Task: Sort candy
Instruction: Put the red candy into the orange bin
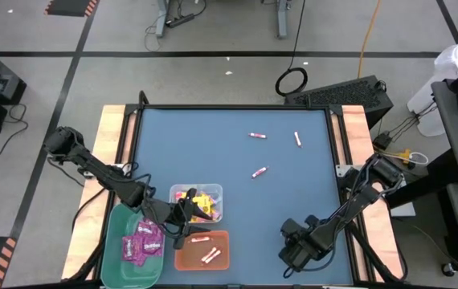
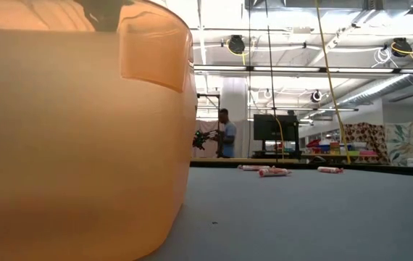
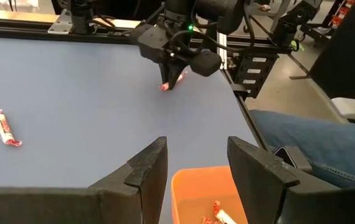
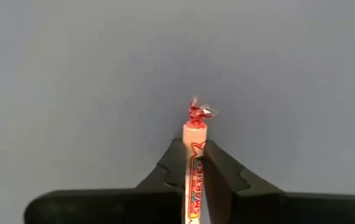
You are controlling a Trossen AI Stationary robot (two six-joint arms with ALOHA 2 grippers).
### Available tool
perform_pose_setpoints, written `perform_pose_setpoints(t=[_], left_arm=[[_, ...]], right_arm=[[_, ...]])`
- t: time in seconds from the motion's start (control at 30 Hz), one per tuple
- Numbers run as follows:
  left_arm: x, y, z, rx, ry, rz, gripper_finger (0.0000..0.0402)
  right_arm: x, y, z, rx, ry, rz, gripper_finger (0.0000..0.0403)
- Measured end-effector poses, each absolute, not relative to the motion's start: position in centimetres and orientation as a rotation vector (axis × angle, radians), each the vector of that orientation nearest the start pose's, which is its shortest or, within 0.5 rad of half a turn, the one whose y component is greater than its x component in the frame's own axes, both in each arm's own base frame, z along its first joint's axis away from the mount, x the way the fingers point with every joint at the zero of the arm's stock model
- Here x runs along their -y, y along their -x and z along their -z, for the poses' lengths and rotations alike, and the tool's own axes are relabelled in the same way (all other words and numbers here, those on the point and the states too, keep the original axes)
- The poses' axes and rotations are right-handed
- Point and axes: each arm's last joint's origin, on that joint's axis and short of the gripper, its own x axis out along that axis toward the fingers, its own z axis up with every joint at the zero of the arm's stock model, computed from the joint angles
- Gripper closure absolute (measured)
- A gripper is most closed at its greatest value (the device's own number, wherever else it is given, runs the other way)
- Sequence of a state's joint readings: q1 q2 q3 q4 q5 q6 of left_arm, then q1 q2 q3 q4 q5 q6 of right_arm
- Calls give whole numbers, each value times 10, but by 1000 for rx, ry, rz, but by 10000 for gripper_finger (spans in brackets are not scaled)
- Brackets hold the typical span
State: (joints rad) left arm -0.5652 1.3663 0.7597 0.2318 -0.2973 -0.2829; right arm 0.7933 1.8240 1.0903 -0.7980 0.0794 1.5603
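Note:
My right gripper [image 1: 296, 247] [image 4: 195, 148] points down near the table's front right and is shut on a thin pink-and-white candy stick [image 4: 195, 163]. The left wrist view shows this gripper [image 3: 172, 79] down at the blue tabletop. Three more candy sticks [image 1: 257, 136] [image 1: 297, 139] [image 1: 259, 172] lie flat toward the far side. My left gripper [image 1: 185, 217] [image 3: 196, 174] is open above the orange bin [image 3: 197, 186], with nothing between its fingers. Magenta packets [image 1: 142, 241] lie in the green bin [image 1: 116, 265]. Yellow packets [image 1: 201, 201] lie in the clear bin [image 1: 213, 189]. My right gripper pinches the candy stick's two long sides [image 4: 194, 155] between its two fingers, coming from above and pointing down. One twisted wrapper end [image 4: 199, 112] pokes out past the fingers. The stick's pink end [image 3: 164, 86] sits at the tabletop; whether it is lifted clear I cannot tell.
The orange bin [image 1: 189, 258] at the front edge holds a few sticks [image 1: 209, 255] and fills the left of the low view [image 2: 76, 130]. Wooden rails [image 1: 112, 128] border the blue mat on both sides. A person's leg [image 3: 314, 134] shows beyond the table's front edge.

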Motion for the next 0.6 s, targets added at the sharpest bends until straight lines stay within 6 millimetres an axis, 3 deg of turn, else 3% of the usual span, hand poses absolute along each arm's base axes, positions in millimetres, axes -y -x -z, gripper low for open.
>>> perform_pose_setpoints(t=[0.2,0.4,0.6], left_arm=[[148,-250,-236,-378,120,214,228],[148,-250,-236,-378,120,214,228],[149,-250,-238,-366,125,215,228]], right_arm=[[-223,-226,-160,-1280,-567,459,377],[-221,-234,-222,-957,-414,309,364],[-218,-217,-284,-607,-184,226,368]])
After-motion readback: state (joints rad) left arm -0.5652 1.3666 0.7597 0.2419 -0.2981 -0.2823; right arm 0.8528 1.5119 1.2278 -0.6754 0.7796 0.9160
